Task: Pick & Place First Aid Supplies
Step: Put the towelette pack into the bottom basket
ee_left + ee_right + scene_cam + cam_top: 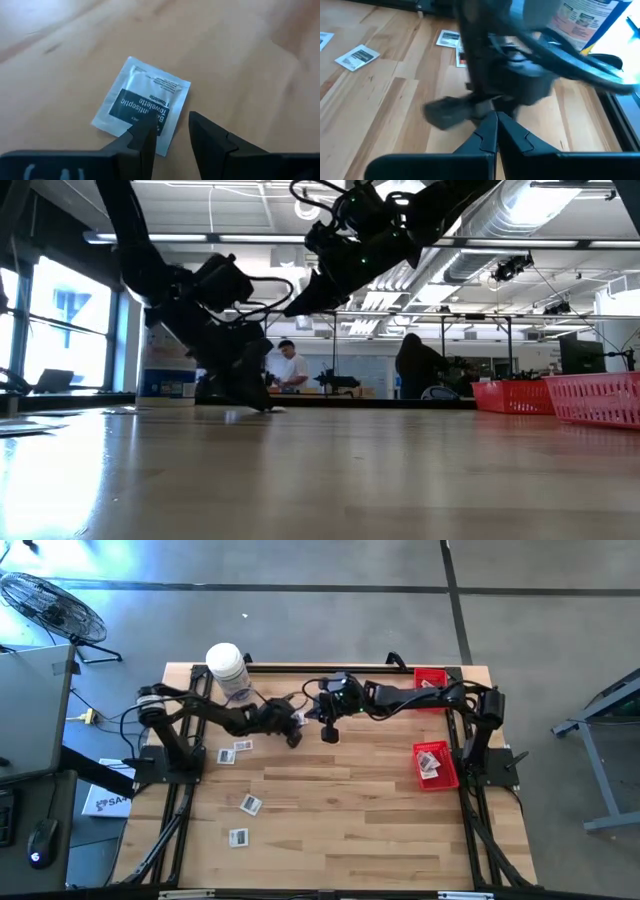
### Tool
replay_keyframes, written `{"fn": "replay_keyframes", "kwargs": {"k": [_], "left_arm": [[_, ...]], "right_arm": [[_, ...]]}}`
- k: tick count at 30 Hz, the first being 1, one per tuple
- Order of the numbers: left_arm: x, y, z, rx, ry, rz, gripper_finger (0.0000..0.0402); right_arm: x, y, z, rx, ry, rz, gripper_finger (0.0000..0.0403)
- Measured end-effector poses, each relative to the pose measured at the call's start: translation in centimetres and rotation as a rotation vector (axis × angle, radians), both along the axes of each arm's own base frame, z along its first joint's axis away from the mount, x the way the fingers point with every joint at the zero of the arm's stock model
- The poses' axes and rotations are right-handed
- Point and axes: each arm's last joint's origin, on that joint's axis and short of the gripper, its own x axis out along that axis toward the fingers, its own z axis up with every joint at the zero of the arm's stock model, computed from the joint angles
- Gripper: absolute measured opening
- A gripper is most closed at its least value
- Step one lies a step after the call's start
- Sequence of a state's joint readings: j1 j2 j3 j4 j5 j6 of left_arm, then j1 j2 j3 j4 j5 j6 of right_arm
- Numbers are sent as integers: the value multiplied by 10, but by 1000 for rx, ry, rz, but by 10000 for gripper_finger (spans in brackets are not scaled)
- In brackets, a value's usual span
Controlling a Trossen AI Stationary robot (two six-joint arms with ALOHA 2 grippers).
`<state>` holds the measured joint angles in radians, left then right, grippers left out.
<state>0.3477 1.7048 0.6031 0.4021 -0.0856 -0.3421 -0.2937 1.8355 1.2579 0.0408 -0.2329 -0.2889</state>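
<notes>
A first aid packet point(142, 102), a white square with a dark printed band, lies flat on the wooden table point(350, 810). My left gripper point(169, 120) stands open low over it, slanting down. One finger is over the packet's near edge and the other is beside it over bare wood. In the high view my left gripper point(293, 738) is at the table's far middle. My right gripper point(329, 735) hangs shut and empty just to its right, well above the table point(292, 310). More packets point(240, 747) point(250, 803) point(238, 836) lie flat on the left half. My left gripper has one fingertip point(144, 131) over the packet's near edge point(131, 127), coming from above at a slant. I cannot tell whether it touches the packet. The packet lies flat on the wood.
A big white jar point(228, 670) stands at the far left. Two red baskets sit at the right, one at the far corner point(432, 680) and one nearer point(435, 765) with packets in it. The near half of the table is bare wood but for two packets toward the left. People are in the room behind point(290, 365).
</notes>
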Motion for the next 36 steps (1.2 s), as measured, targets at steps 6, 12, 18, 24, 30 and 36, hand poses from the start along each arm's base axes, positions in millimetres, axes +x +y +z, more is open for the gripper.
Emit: {"fn": "replay_keyframes", "kwargs": {"k": [6,12,18,24,30,36], "left_arm": [[6,-19,6,209,73,-149,112],[8,-26,8,308,107,-173,112],[13,-23,6,406,99,-194,112],[17,-23,-12,398,125,-232,112],[17,-22,-16,388,131,-196,112],[14,-21,-19,392,190,-159,112]], "right_arm": [[0,0,0,15,2,-11,0],[-4,1,9,10,-7,-27,0],[-4,1,8,12,-2,-28,0],[-5,1,6,17,18,-27,0],[-6,1,5,21,36,-27,0],[-7,1,3,25,53,-26,0]]}}
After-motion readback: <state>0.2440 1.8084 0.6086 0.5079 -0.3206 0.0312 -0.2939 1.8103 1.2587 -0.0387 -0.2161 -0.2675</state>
